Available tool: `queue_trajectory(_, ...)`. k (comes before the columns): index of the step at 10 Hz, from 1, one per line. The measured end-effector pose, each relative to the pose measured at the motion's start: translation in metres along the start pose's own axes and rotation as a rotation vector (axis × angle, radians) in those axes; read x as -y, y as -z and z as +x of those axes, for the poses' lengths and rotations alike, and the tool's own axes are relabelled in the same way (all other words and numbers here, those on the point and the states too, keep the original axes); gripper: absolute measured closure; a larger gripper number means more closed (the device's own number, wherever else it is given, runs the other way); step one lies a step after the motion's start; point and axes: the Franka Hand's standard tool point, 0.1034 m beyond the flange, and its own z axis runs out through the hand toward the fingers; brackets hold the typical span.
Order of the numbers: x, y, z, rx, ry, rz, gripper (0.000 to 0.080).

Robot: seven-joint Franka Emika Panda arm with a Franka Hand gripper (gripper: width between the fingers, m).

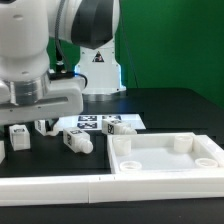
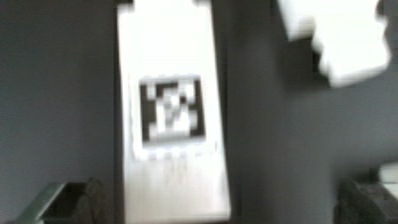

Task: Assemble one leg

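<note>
Arm (image 1: 85,20) looms across exterior view's left, white links folded forward, black joint up top. Base (image 1: 100,68) upright at back. Wrist (image 1: 40,95) low, pointing down. Wrist view: hand (image 2: 228,203) spread wide, dark fingers (image 2: 68,200) far apart at frame corners.

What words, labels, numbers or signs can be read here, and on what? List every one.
No words or numbers can be read.
Triangle warning sign on the robot's base: symbol too small to read.
Black-and-white square tags, patterns without letters: on the marker board, on a leg and others like it, and on a white piece in the wrist view, blurred.
</note>
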Motion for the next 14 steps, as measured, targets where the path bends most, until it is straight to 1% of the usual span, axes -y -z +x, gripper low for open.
queue_trajectory(1,0.001,0.0,-0.01,0.056,0.006,0.014,0.0151)
queue_trajectory(2,0.001,0.001,-0.015,0.077,0.007,0.025,0.0151)
queue_trajectory(3,0.006,-0.001,-0.025,0.143,-0.004,0.046,0.0151)
queue_trajectory(4,0.006,-0.003,-0.022,0.189,0.003,0.048,0.0151)
queue_trajectory(5,0.005,-0.004,-0.019,0.19,0.005,0.043,0.0151)
queue_trajectory(6,0.005,-0.004,-0.019,0.188,0.004,0.043,0.0151)
queue_trajectory(7,0.001,-0.004,-0.019,0.199,0.006,0.031,0.0151)
queue_trajectory(8,-0.01,-0.003,-0.016,0.235,0.014,-0.019,0.0151)
queue_trajectory(9,-0.017,0.002,-0.012,0.247,0.041,-0.065,0.0151)
queue_trajectory(10,-0.023,0.0,-0.011,0.222,0.052,-0.063,0.0151)
queue_trajectory(11,-0.032,-0.006,-0.013,0.204,0.025,-0.046,0.0151)
queue_trajectory(14,-0.031,-0.006,-0.013,0.207,0.026,-0.047,0.0151)
